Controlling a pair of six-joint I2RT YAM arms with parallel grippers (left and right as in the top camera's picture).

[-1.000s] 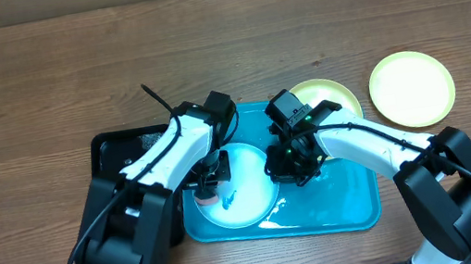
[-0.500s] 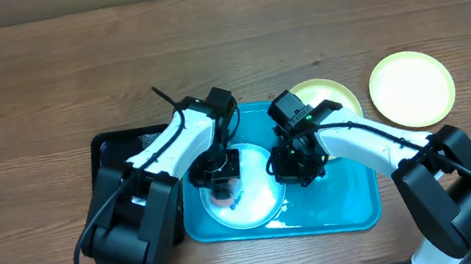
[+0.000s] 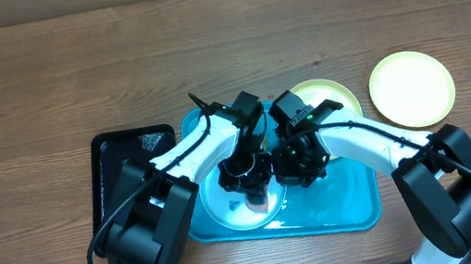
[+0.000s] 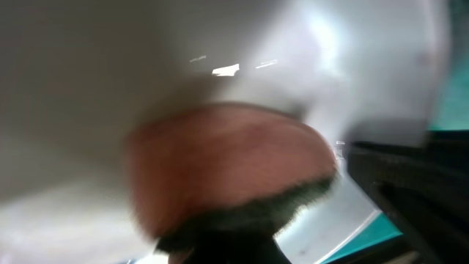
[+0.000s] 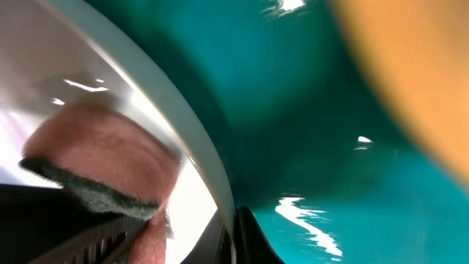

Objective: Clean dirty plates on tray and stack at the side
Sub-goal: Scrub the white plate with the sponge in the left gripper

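Blue plate (image 3: 226, 206): one, small, round, smooth plastic, with a pale, glossy centre. It lies inside the tray, in its left half.
Tray (image 3: 344, 198): one, large, cyan-blue plastic rectangle with rounded corners and a raised rim. Its floor is shiny, with white streaks near the front edge.
Sponge (image 4: 227, 165): one, soft, pinkish and rounded, with a rough dark green scrub layer on one face. It is pressed against the blue plate's right front part, near the rim.
Left gripper (image 3: 248, 183): clamped on the sponge, directly over the blue plate.
Right gripper (image 3: 299, 167): at the blue plate's right edge, with its fingers pinched on the thin rim.
Yellow-green plates: two, round, smooth plastic, with pale centres. One (image 3: 331, 94) sits at the tray's far right corner, partly hidden by the right arm; whether it is inside the rim cannot be told. The other (image 3: 412, 87) lies on the table, right of the tray and apart from it.
Plates in all: three.
Black tray (image 3: 123, 163): one, smaller and rectangular, just left of the blue tray.
Table (image 3: 42, 86): brown wood grain, matte.
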